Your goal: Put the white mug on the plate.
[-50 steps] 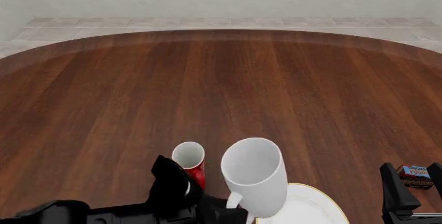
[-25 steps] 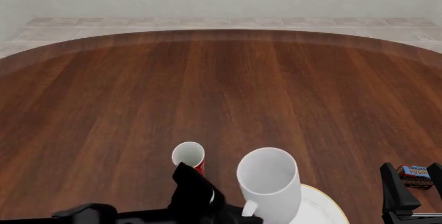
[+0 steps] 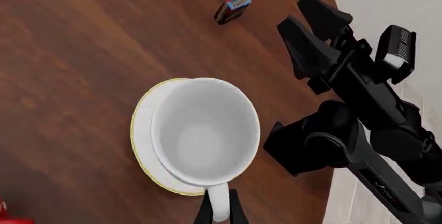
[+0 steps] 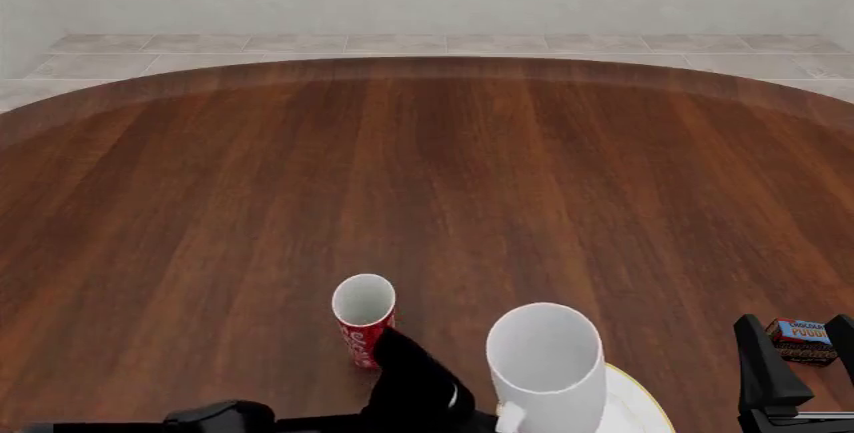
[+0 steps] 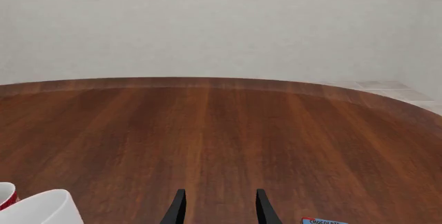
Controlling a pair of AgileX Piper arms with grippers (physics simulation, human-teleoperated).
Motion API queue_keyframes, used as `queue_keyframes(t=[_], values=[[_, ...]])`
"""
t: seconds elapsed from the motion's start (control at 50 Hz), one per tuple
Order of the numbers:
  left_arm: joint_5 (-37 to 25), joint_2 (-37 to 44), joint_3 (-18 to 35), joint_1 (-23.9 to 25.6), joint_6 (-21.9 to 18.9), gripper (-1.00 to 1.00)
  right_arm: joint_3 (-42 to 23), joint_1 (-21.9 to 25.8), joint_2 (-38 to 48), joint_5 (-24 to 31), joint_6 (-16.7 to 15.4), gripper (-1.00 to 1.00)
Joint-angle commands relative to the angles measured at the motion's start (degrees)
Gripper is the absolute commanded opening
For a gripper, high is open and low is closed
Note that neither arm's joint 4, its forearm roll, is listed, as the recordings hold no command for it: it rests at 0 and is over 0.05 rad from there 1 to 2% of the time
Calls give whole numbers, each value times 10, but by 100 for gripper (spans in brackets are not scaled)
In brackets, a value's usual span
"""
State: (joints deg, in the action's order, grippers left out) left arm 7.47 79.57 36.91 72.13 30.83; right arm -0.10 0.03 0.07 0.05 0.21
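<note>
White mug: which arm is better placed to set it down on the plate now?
Left. The left gripper grips the white mug by its handle, directly over the plate. The right gripper is open and empty, pointing at bare table beside the plate.

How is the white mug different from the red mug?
The white mug is all white and wide; the red mug is red outside with white lettering, and narrower. The white mug is held by its handle in the left gripper over the plate; the red mug stands free on the table, beside the plate. Both are upright, open at the top and white inside.
</note>
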Motion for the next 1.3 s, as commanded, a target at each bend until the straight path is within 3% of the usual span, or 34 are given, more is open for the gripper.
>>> queue_keyframes(t=[0.02, 0.52, 1.3], values=[[13, 25, 13, 6, -3, -100, 0, 0, 2, 0, -1, 100], [50, 102, 31, 20, 7, -100, 0, 0, 2, 0, 0, 100], [65, 141, 47, 24, -5, -100, 0, 0, 2, 0, 0, 100]])
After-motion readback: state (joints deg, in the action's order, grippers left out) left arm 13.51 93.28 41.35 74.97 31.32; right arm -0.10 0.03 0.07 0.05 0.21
